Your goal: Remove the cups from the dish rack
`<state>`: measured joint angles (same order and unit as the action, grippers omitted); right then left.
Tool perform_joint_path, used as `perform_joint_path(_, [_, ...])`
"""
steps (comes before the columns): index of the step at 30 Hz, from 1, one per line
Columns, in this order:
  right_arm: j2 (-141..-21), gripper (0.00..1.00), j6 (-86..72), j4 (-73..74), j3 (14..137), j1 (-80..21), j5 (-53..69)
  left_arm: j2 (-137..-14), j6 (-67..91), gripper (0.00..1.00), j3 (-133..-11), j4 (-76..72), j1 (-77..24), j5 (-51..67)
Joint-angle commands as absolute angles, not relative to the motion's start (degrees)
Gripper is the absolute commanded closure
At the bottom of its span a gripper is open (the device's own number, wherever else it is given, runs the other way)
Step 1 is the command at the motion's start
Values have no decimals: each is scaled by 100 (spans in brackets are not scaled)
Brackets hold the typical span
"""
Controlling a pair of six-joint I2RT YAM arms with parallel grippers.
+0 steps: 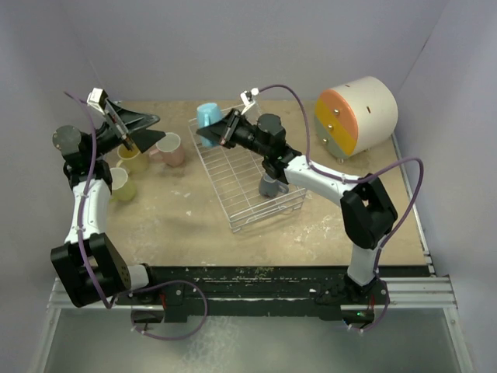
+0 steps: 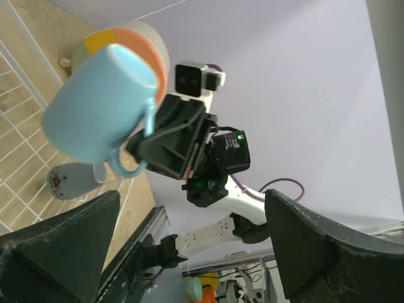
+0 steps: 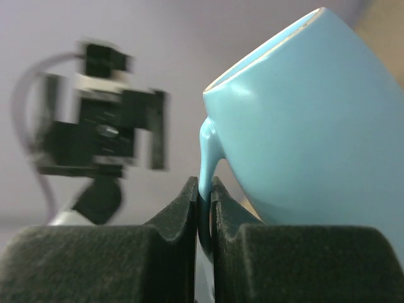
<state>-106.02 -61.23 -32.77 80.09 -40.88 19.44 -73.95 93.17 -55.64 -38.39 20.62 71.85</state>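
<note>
Up and out: light blue mug rides the right claw by its handle

Now the right claw (image 3: 203, 208) is nipped almost shut on the thin handle of the light blue mug (image 3: 315, 126). One pad sits on either side of the loop, and the mug's body hangs tilted just beyond the fingertips (a neat pinch, only the handle is caught). From above, that claw holds the mug in the air over the far corner of the dish rack (image 1: 225, 175), clear of the wires.

Back behind the claw, along its own arm, the grey-blue mug (image 1: 270, 186) sits in the rack's near end, partly hidden under the forearm. Across from the right claw, the left claw (image 1: 147, 130) hangs with its jaws spread as wide as they go, holding nothing and facing the lifted mug over the gap.

Just under and beside that open claw, three mugs stand on the table (image 1: 178, 210). They are the pink mug (image 1: 171, 149), the cream-yellow mug (image 1: 133, 161) and, nearer the arm's base, the lime green mug (image 1: 123, 185). Off behind the right arm lies the round drawer unit (image 1: 357, 115).
</note>
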Motion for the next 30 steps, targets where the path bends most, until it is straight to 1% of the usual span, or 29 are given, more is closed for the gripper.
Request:
perform_joint_path(1, [-10282,100,-7060,-6359,8516,-4222,1601,-7387,10127,1,-5559,-4746,2118,6900])
perform_joint_path(7, [-10835,100,-7181,-6525,9911,-4522,1615,-7389,10886,1,-5594,-5305,2118,6635])
perform_joint_path(10, [-10995,100,-7324,-6698,10189,-4691,1600,-7437,11113,1,-5683,-5409,2099,6435])
perform_joint_path(14, [-11175,100,-7430,-6822,10395,-4913,1567,-7499,11393,1,-5928,-5361,2065,6269])
perform_joint_path(17, [-11371,100,-7707,-7185,10445,-5003,1558,-7441,11596,1,-6228,-5297,2066,6206])
perform_joint_path(21, [-11505,100,-7936,-7423,10518,-5036,1603,-7393,11752,1,-6557,-5244,2074,6154])
perform_joint_path(26, [-11649,100,-8134,-7702,10594,-5036,1713,-7305,11873,1,-6665,-5147,2074,6119])
perform_joint_path(30, [-11897,100,-8442,-8149,10637,-5036,1734,-7270,11965,1,-6897,-5062,2075,6125])
